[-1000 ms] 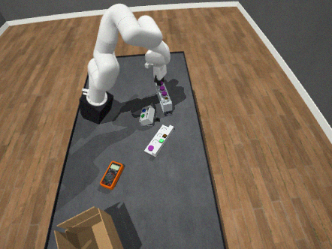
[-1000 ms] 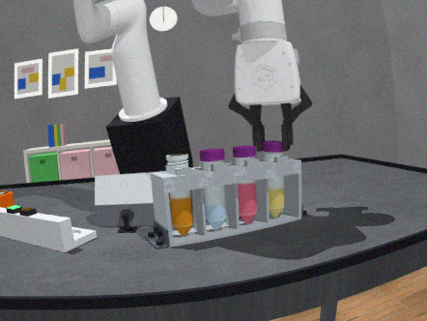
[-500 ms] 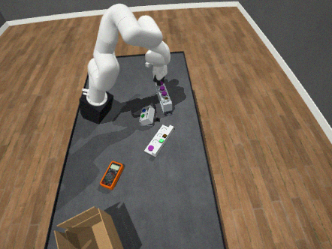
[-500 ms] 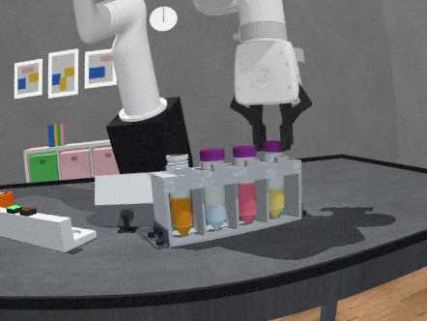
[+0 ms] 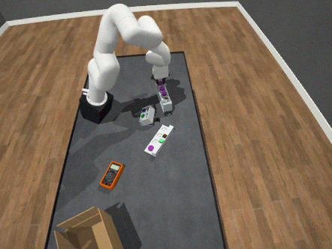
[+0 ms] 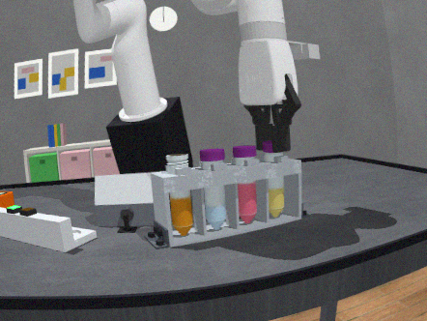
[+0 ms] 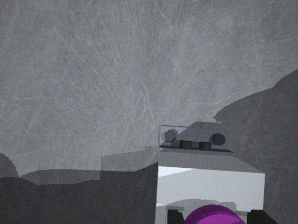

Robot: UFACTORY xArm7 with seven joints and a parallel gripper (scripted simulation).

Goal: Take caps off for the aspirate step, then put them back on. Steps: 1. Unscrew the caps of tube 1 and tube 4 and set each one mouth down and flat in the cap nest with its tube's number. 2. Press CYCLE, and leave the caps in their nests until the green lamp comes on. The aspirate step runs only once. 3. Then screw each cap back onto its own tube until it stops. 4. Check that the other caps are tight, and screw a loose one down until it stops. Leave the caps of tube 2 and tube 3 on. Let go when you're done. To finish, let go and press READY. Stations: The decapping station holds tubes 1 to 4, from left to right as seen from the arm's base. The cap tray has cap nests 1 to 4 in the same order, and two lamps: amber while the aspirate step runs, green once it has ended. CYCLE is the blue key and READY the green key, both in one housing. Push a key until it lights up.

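Observation:
The white tube rack (image 5: 166, 106) (image 6: 161, 193) (image 7: 210, 182) holds several tubes. My gripper (image 5: 161, 79) (image 6: 268, 145) (image 7: 215, 217) stands upright over the end tube with yellow liquid (image 6: 275, 200) and is shut on its purple cap (image 6: 267, 146) (image 7: 215, 215). The two middle tubes carry purple caps (image 6: 212, 155) (image 6: 244, 151). The orange-filled tube (image 6: 177, 161) at the other end is open, with bare threads. On the cap tray (image 5: 169, 128) (image 6: 43, 227) one purple cap (image 5: 151, 148) lies in an end nest, and the green lamp (image 5: 161, 140) (image 6: 14, 209) is lit.
The key housing (image 5: 147, 116) (image 6: 121, 189) with a blue key (image 5: 144, 111) and a green key (image 5: 143, 116) stands between the rack and the arm's base. An orange multimeter (image 5: 112, 175) and an open cardboard box (image 5: 88, 229) lie further down the mat.

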